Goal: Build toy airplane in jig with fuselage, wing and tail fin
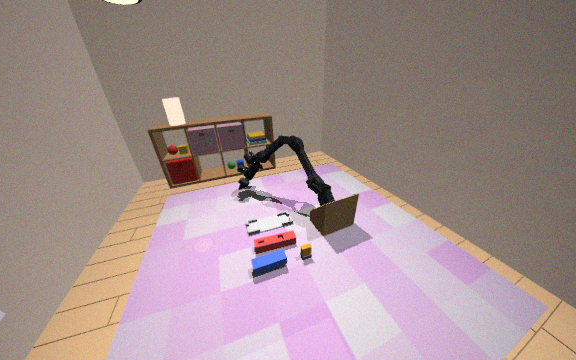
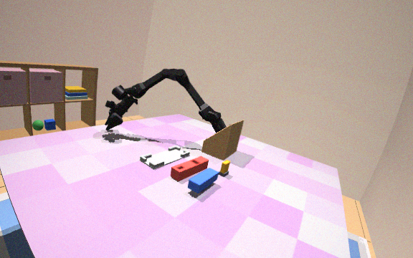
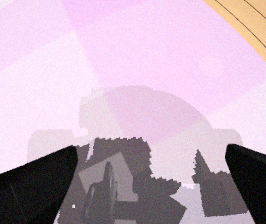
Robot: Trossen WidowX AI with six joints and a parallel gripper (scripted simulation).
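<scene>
The white cradle [image 1: 269, 223] [image 2: 164, 158] lies empty on the table, with dark raised corners. The red fuselage [image 1: 274, 244] [image 2: 189, 170] lies beside it, outside the cradle, with two dark sockets showing on top. The blue wing [image 1: 269, 262] [image 2: 203, 180] is a separate block beyond the fuselage, with a dark underside and its tab not clearly visible. The small yellow tail fin [image 1: 306, 249] [image 2: 225, 166] stands on a dark base near the wing's end. My gripper [image 1: 241, 185] [image 2: 107, 127] [image 3: 152, 153] is open and empty, low above the table, on the cradle's side away from the fuselage.
A brown angled panel [image 1: 342, 216] [image 2: 215, 144] stands by the arm's base, close to the cradle and fuselage. A shelf [image 1: 218, 175] [image 2: 97, 97] with boxes and toys stands beyond the table's far edge. The arm's shadow falls beneath the gripper.
</scene>
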